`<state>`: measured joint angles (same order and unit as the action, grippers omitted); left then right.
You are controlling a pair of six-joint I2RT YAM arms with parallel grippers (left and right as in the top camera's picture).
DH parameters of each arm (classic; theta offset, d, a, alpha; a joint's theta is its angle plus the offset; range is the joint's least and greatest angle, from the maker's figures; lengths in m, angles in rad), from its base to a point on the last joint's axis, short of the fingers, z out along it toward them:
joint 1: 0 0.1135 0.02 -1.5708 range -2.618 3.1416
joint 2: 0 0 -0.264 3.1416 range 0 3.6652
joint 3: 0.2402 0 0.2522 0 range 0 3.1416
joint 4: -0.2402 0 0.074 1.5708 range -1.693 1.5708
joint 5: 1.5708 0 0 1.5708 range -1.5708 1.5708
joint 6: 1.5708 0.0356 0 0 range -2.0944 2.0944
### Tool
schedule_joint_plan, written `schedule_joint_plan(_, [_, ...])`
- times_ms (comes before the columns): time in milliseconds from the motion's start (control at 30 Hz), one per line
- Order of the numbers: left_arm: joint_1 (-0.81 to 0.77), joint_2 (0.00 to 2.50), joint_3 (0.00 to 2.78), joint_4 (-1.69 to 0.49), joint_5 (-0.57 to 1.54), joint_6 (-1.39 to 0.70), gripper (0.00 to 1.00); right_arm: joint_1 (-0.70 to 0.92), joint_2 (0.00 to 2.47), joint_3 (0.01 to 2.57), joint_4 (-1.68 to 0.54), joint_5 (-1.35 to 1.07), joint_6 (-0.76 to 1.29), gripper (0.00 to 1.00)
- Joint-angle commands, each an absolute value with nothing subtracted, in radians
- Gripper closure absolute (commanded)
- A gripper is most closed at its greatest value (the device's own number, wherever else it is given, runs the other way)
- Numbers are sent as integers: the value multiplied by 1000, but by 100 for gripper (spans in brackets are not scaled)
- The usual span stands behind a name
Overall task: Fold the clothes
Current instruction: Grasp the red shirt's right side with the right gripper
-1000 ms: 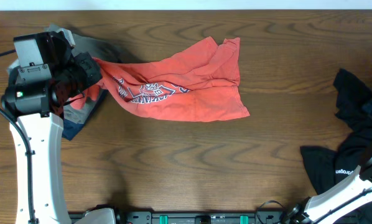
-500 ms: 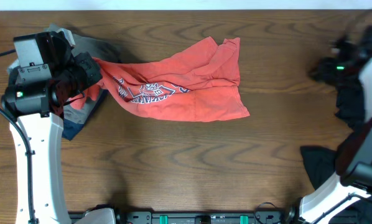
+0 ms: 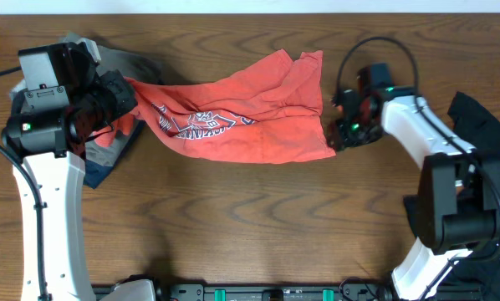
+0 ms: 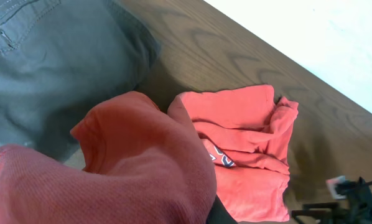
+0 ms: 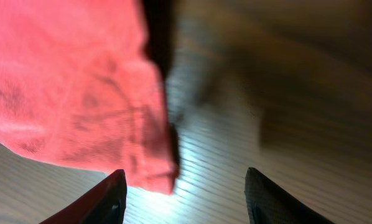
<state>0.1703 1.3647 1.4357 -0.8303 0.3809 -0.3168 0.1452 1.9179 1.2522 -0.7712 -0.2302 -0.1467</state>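
Observation:
A red T-shirt with a white and blue print (image 3: pixel 233 117) lies crumpled across the middle of the wooden table. It also shows in the left wrist view (image 4: pixel 248 149). My left gripper (image 3: pixel 120 96) is shut on the shirt's left end, and bunched red cloth (image 4: pixel 111 168) hides its fingers in its own view. My right gripper (image 3: pixel 344 134) is open at the shirt's right bottom corner (image 5: pixel 155 174). That corner lies between its two fingertips (image 5: pixel 183 193), low over the table.
Grey trousers (image 3: pixel 120 63) and other clothes lie piled at the left, under my left arm; the trousers also show in the left wrist view (image 4: pixel 55 56). Black garments (image 3: pixel 476 134) lie at the right edge, one with white print (image 3: pixel 451 226).
My right arm has swung in from the far right edge to the shirt's right bottom corner. My left gripper and the shirt have not moved.

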Motion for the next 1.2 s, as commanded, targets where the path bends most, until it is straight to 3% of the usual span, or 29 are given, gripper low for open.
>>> schedule_joint_plan(0, [178, 1359, 1438, -830, 373, -307, 94, 197, 1917, 1209, -731, -213, -99, 41])
schedule_joint_plan(167, [178, 1359, 1438, -830, 373, -307, 94, 245, 1917, 1169, -681, -218, -37, 46])
schedule_joint_plan(200, [178, 1359, 1438, -830, 373, -307, 94, 257, 1917, 1165, -680, -219, -38, 53])
schedule_joint_plan(333, [178, 1359, 1438, -830, 373, -307, 94, 289, 1917, 1164, -690, -216, -36, 99])
schedule_joint_plan(467, [178, 1359, 1438, -790, 372, -307, 94, 293, 1901, 1166, -735, -194, 50, 99])
schedule_joint_plan(600, [178, 1359, 1438, -615, 373, -320, 94, 295, 1804, 1182, -815, -208, 65, 99])
schedule_joint_plan(767, [177, 1366, 1438, -411, 373, -353, 94, 334, 1578, 1196, -891, -362, -93, 99])
schedule_joint_plan(933, [159, 1407, 1438, -416, 373, -353, 94, 458, 1403, 1196, -1002, -374, -225, 99])
schedule_joint_plan(967, [153, 1422, 1438, -444, 373, -352, 92, 491, 1385, 1196, -1031, -373, -239, 99])
schedule_joint_plan(1000, [148, 1436, 1438, -467, 373, -352, 84, 514, 1378, 1196, -1052, -369, -242, 99])
schedule_joint_plan(1067, [136, 1468, 1438, -526, 373, -352, 60, 563, 1375, 1196, -1103, -367, -241, 99])
schedule_joint_plan(1167, [131, 1514, 1438, -638, 373, -340, 36, 617, 1380, 1196, -1153, -334, -203, 99])
